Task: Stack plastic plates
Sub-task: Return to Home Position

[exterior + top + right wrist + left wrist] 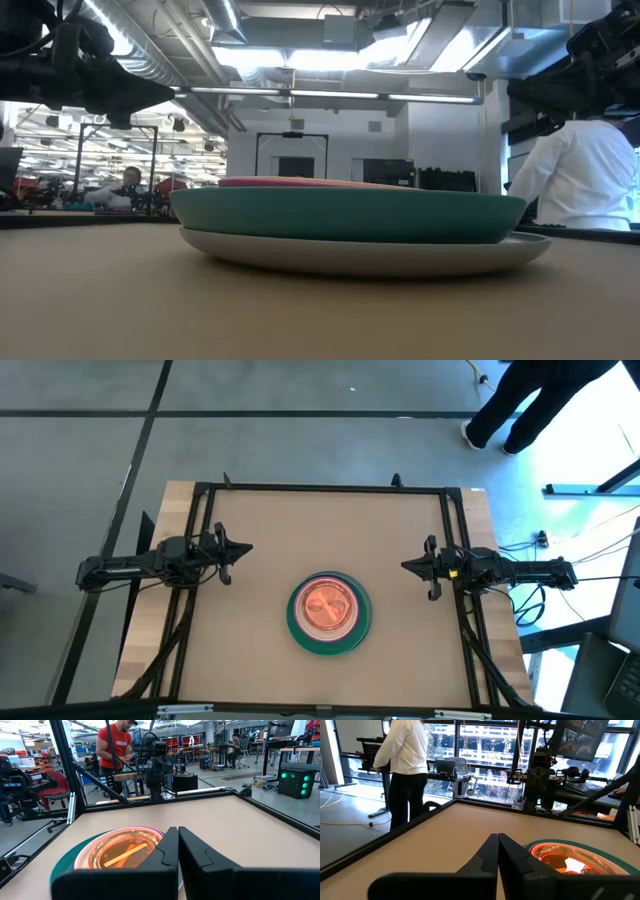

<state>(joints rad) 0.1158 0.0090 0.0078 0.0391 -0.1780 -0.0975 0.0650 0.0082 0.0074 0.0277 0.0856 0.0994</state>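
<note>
A single stack of plastic plates (329, 613) sits near the table's middle, toward the near edge. In the low view a grey plate (365, 255) rests on the table, a teal plate (345, 215) lies on it, and magenta and orange rims (300, 183) show on top. The orange top plate (567, 860) appears in the left wrist view and also in the right wrist view as the top plate (125, 851). My left gripper (246, 548) hovers shut left of the stack. My right gripper (406, 566) hovers shut to its right. Neither touches it.
A black frame (325, 488) borders the tan table. A person in white (405, 765) stands beyond the table's right side, another in red (116, 747) beyond its left. Bare tabletop lies around the stack on all sides.
</note>
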